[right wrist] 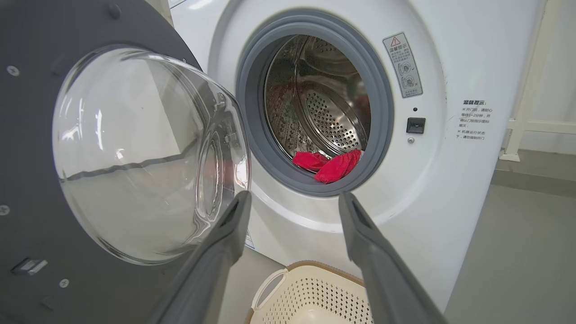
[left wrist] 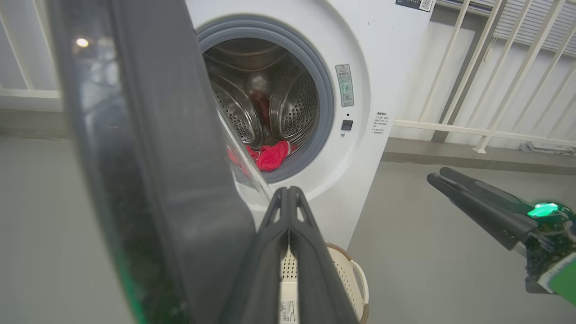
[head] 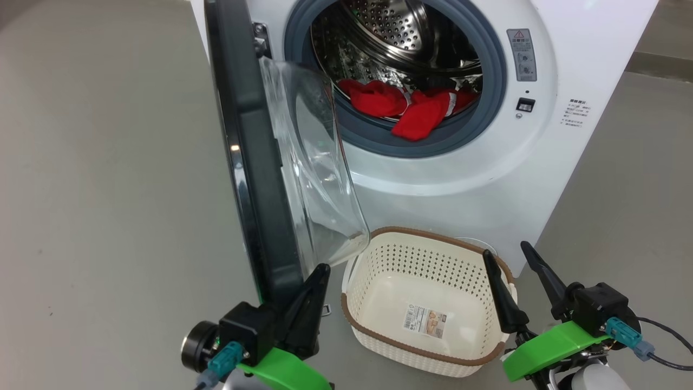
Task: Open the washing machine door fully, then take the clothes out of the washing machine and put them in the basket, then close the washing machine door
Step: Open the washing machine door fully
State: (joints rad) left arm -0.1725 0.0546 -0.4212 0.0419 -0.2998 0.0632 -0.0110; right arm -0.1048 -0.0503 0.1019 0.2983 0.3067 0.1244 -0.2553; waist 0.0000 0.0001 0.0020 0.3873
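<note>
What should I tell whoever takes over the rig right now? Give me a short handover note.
Left gripper: shut, empty, at the lower edge of the washing machine door; contact unclear.
Right gripper: open, empty, near the right rim of the basket.
The door stands well out from the washing machine. The red clothes lie at the front of the drum, one over the grey ring. The basket sits empty on the floor in front.
Done: door opened, perhaps not fully.
Left: open fully if needed, move clothes to basket, close door.
</note>
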